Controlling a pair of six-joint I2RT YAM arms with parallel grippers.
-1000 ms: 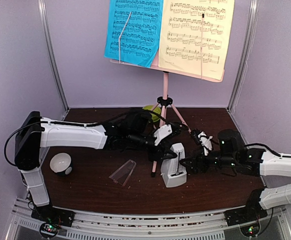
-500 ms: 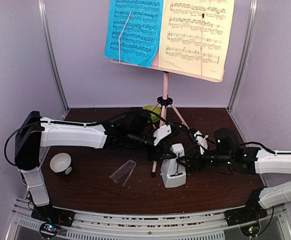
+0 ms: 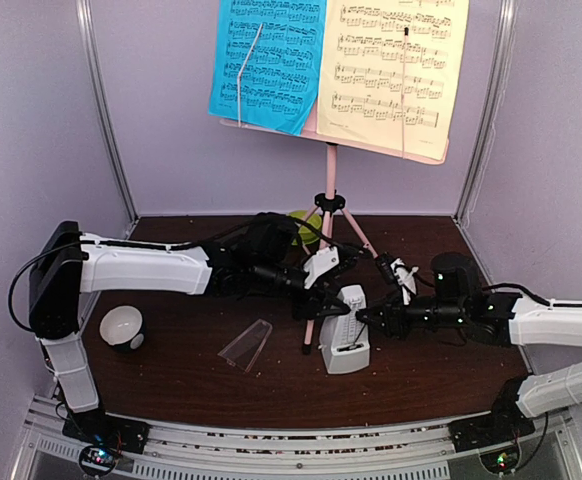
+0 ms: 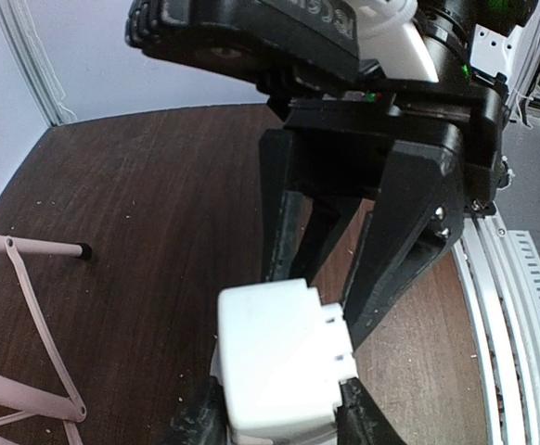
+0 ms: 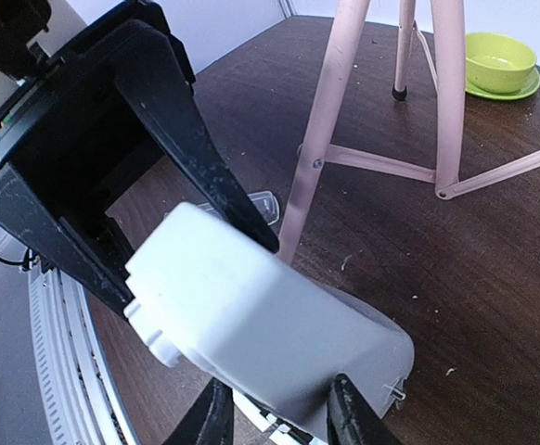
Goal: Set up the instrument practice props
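Currently the metronome [image 3: 347, 345] is held roughly upright on the counter [image 3: 171, 380], lower centre of the top view, just beside a foot of the pink music stand [image 3: 329, 185]. Its tip is clamped by the left gripper [image 3: 329, 305] jaws. Its pendulum rod is reached by the right gripper [image 3: 364, 320] jaws, seen at the front face in the top view. The left gripper's hold is judged to steady it for positioning. The clear cover [image 3: 246, 346] is found lying apart, left of it. The sheets [image 3: 391, 65] are seated on the stand desk, upper frame.
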